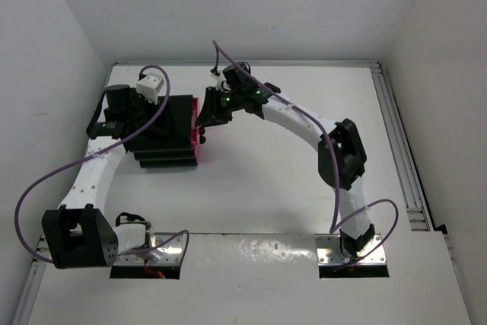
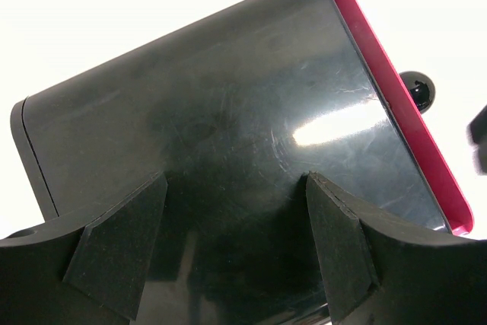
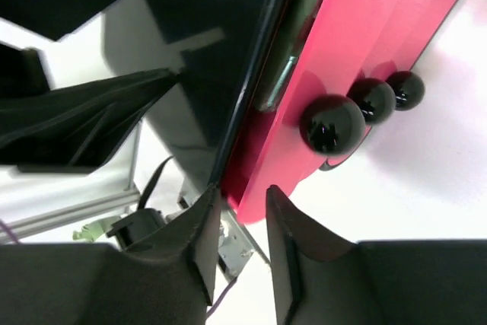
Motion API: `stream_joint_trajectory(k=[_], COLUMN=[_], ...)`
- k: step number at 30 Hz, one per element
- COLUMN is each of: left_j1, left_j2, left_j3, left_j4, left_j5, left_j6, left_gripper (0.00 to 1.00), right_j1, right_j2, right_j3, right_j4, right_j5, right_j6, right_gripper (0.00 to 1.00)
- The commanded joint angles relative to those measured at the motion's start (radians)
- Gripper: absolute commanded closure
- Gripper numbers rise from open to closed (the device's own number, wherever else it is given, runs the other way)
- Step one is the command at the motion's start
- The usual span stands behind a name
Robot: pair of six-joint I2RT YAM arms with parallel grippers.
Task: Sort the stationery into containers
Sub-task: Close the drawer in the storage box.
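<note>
The black stepped drawer unit (image 1: pixel 163 133) stands at the table's back left, its pink drawers (image 1: pixel 200 132) facing right. My left gripper (image 2: pixel 236 211) is open, its fingers spread wide over the unit's glossy black top (image 2: pixel 228 112). My right gripper (image 3: pixel 237 197) is part open and empty, close to the end corner of the top pink drawer front (image 3: pixel 350 43), below its round black knobs (image 3: pixel 332 123). That drawer stands slightly ajar, and a greenish pen (image 3: pixel 288 62) shows inside the gap. No other stationery is in view.
A metal rail (image 1: pixel 399 150) runs along the table's right side. White walls close in on the left, back and right. Purple cables (image 1: pixel 46 180) loop off both arms. The left arm's fingers (image 3: pixel 84 127) show dark over the unit.
</note>
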State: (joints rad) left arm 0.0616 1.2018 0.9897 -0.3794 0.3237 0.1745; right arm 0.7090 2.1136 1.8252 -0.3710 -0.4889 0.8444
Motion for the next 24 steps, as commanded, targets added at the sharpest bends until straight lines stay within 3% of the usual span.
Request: stream_joint_trajectory(k=[1,3,8,11,12,15,24], left_j1=[0.012,0.014,0.012,0.012,0.012,0.012,0.012], left_j2=[0.018,0.019,0.024,0.03,0.033,0.039,0.05], left_j3=[-0.057,-0.057,-0.056,-0.051,-0.051,-0.046,-0.048], left_j4=[-0.173,-0.173,-0.174,-0.177,-0.177,-0.177,-0.177], left_j5=[-0.038,-0.038,-0.034,-0.037,-0.035,-0.034,-0.034], left_j6=[0.029,0.029,0.03,0.036,0.04,0.039,0.04], left_gripper=[0.2,0.2,0.2,0.2,0.2,0.2,0.2], right_j1=[-0.042,-0.06,-0.057,-0.049,-0.049,-0.028,0.003], right_j2=[-0.136,-0.155,-0.153,-0.083,-0.075,-0.052,0.034], right_j3=[-0.029,-0.044,-0.008,0.08,0.082,0.083,0.143], right_j4=[0.081,0.069,-0.095,-0.212,-0.223,-0.223,-0.224], right_j5=[-0.013,0.027,0.289,0.343,0.355,0.395,0.424], right_j6=[0.004,-0.023,-0.128,-0.145,-0.145,-0.168,-0.186], right_gripper=[0.72,0.75,0.81,0.74,0.65,0.57,0.57])
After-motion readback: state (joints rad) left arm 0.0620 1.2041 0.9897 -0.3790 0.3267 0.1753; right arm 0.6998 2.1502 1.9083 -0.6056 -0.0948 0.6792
